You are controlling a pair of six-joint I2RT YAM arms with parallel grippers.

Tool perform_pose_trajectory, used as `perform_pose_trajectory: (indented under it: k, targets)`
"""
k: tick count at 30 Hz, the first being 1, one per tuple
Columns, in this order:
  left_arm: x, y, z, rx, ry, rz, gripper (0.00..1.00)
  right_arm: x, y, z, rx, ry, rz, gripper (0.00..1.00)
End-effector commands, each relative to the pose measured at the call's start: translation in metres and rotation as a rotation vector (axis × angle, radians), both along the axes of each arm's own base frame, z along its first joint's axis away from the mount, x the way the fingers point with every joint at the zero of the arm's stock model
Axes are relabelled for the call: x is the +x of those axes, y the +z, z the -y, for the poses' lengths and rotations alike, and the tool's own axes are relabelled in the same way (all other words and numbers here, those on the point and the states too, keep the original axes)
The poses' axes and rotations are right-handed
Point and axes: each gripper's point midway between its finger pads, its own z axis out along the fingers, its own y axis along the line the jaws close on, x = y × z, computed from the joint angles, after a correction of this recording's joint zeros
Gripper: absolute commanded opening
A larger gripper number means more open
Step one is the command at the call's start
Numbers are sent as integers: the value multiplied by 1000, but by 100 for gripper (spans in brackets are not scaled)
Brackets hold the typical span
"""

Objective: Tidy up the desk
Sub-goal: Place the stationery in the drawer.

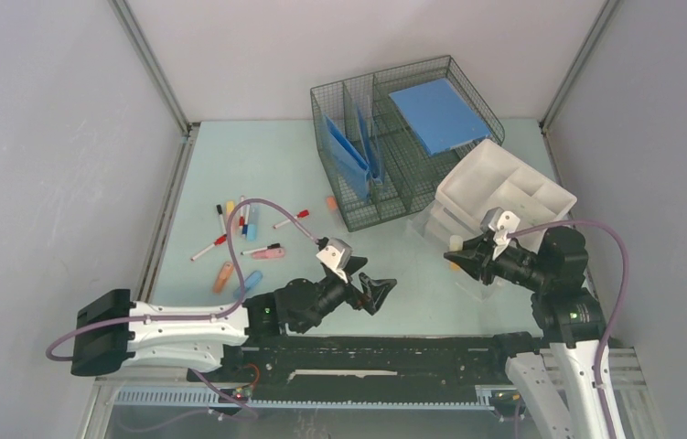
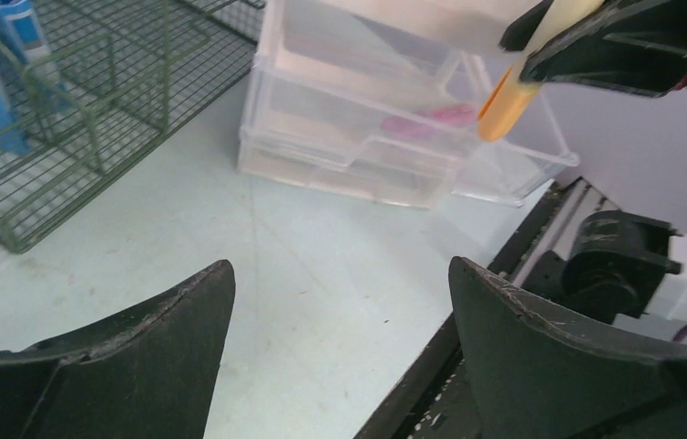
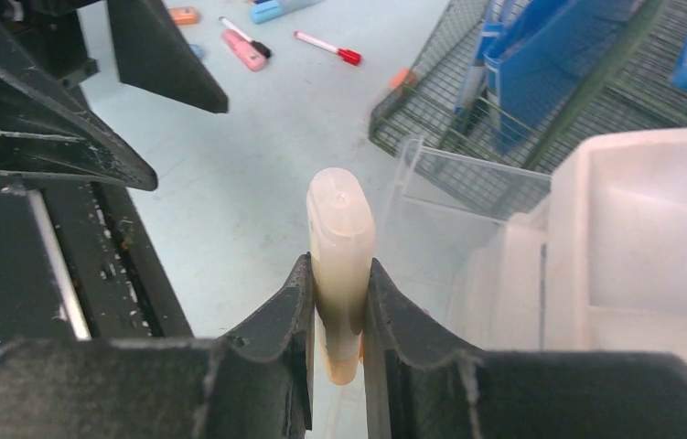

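The desk point(image 1: 266, 165) is a pale mint-green top. My right gripper point(image 1: 460, 256) is shut on an orange highlighter with a whitish cap point(image 3: 339, 229), holding it above the desk just in front of the clear drawer unit point(image 1: 435, 224). The left wrist view shows the same highlighter point(image 2: 507, 105) hanging over the unit's pulled-out drawer point(image 2: 504, 169). My left gripper point(image 1: 371, 291) hovers over the near middle of the desk, open, with only bare desk between its fingers point(image 2: 175, 320).
A white divided tray point(image 1: 504, 187) sits on the drawer unit. A wire basket point(image 1: 394, 137) with blue folders stands at the back. Several pens and highlighters point(image 1: 239, 238) lie scattered at the left. A pink item point(image 2: 431, 119) lies in the drawer. A black rail point(image 1: 394, 352) runs along the near edge.
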Motion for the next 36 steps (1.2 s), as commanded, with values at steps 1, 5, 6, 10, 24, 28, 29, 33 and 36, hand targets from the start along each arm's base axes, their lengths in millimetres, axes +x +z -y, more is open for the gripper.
perform_pose_trajectory:
  k: [1,5,6,10,24,28,29,33,36]
  targets:
    - [12,-5,-20,7,96,-10,92,16,19,15,-14,-120,73,0]
    - [14,-10,-25,15,109,-20,92,23,20,23,-18,-176,76,0]
    - [14,-10,-26,16,112,-20,92,24,20,24,-18,-186,77,0]
    - [15,-13,-29,21,124,-25,92,28,20,28,-21,-217,75,0]
    - [19,-18,-35,30,148,-36,92,34,17,34,-34,-254,73,1]
    - [19,-19,-35,31,153,-39,92,35,16,35,-37,-255,72,4]
    - [19,-20,-36,32,154,-39,92,35,16,34,-37,-254,73,4]
    - [21,-21,-37,35,161,-41,92,36,15,36,-42,-262,71,8]
    - [21,-21,-38,35,165,-43,92,37,14,37,-46,-266,71,10]
